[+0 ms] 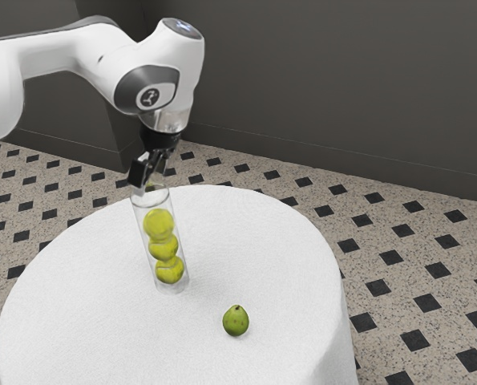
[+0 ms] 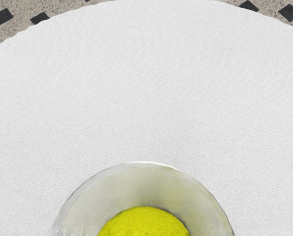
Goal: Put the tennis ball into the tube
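Round yellow tennis balls (image 1: 159, 224): three stacked inside the clear cylindrical tube (image 1: 151, 205)
Black gripper (image 1: 148, 178): seen above its mouth; whether wide or narrow cannot be told
Green pear-like fruit (image 1: 236, 322): set on the round white-clothed table (image 1: 86, 305)

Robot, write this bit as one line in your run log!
gripper: over the tube | tube: standing on table | tennis balls: three inside tube | green fruit: on table, outside tube

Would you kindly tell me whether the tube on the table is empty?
Not empty: the tube has three yellow-green balls stacked inside, visible through its clear wall.
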`<state>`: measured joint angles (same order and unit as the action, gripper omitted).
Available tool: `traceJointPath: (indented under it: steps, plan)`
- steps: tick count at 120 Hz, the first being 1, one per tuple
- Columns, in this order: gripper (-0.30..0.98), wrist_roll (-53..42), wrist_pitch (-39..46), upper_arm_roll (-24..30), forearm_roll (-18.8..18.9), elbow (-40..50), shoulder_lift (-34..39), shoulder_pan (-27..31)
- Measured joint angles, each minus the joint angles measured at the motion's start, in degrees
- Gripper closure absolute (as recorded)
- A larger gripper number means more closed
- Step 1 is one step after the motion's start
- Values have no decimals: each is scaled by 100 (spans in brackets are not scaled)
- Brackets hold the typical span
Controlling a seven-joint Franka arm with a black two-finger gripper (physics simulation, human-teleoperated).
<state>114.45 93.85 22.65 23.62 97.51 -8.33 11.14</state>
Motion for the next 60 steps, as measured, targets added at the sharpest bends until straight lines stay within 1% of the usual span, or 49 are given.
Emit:
traceJointPath:
  steps: [10, 16, 32, 43, 48, 56, 60]
  plan:
    - [3, -103, -2, 80, -124, 7, 215, -3]
    - [2, -369, -17, 98, -206, 2, 394, -20]
    - [1, -1695, -131, 145, -505, -189, 714, 30]
    - [1, -2845, -203, 95, -844, -399, 883, -3]
    - [1, -3388, -228, -258, -1093, -431, 992, -335]
    - [0, -4210, -311, -1393, -1437, -451, 1103, -1426]
    - [0, -4601, -340, -1810, -1559, -455, 1134, -1764]
